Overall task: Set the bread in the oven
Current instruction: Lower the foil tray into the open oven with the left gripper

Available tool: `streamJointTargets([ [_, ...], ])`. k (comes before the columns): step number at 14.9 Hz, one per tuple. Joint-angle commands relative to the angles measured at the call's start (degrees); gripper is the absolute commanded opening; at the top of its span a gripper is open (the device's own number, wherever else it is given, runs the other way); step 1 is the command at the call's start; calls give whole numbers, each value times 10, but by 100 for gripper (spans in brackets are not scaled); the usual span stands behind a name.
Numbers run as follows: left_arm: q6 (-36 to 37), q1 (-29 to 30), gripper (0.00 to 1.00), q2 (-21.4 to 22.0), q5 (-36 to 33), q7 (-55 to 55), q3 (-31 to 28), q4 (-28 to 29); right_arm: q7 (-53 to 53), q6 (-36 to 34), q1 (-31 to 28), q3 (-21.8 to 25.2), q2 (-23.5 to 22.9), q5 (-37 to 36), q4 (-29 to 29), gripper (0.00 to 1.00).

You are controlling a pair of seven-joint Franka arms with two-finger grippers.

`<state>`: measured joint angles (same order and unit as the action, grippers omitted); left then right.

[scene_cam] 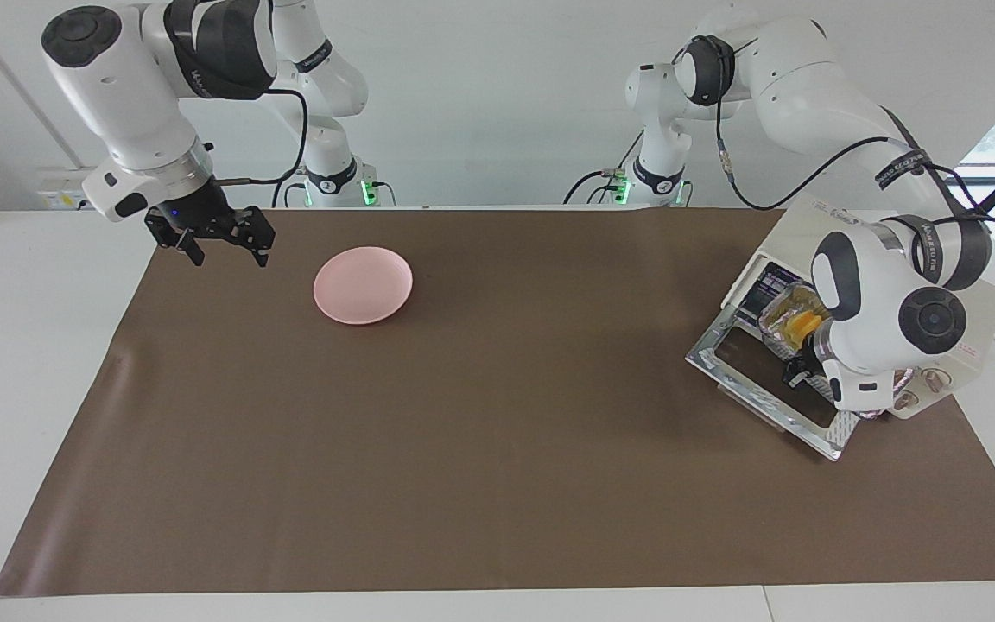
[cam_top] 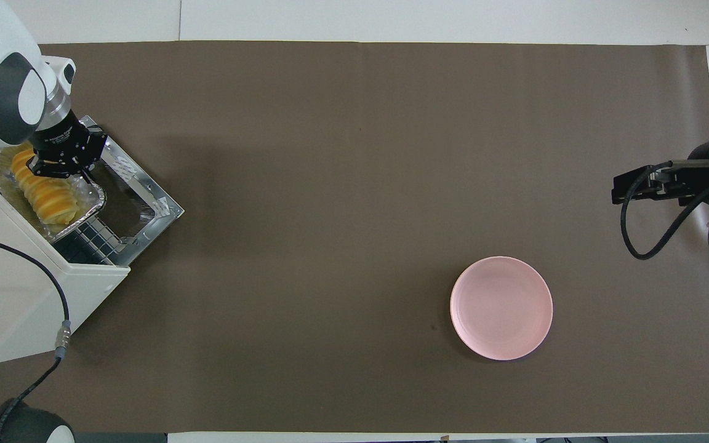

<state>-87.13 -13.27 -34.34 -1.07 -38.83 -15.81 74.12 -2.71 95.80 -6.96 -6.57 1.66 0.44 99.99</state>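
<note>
Foil tray (cam_top: 87,206) carries the bread (cam_top: 44,195) at the oven (scene_cam: 964,320) mouth, over the open door. Treat both as light and easily crushed; hold the tray rim, where the left pincer (cam_top: 59,166) is clamped. The overhead view shows this grip best. The right pincer (scene_cam: 219,242) waits, spread.
</note>
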Motion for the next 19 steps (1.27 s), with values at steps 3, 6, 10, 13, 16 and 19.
streamJointTargets([
  [3,-19,-17,0,42,-18,-68,-2,67,3,-3,-7,-6,4,-9,-1,100],
  [6,-30,-31,0,52,-18,-89,-2,90,3,-3,-7,-6,4,-9,-1,100],
  [10,-35,-22,0,59,-20,-83,-5,105,3,-3,-7,-6,4,-9,-1,100],
  [13,-29,-22,0,60,-24,-89,-21,106,3,-3,-7,-6,4,-9,-1,100],
  [16,-28,-20,0,63,-24,-95,-27,108,3,-3,-7,-6,4,-9,-1,100],
  [19,-34,-18,0,72,-25,-95,-28,123,4,-3,-7,-6,4,-9,-1,100],
])
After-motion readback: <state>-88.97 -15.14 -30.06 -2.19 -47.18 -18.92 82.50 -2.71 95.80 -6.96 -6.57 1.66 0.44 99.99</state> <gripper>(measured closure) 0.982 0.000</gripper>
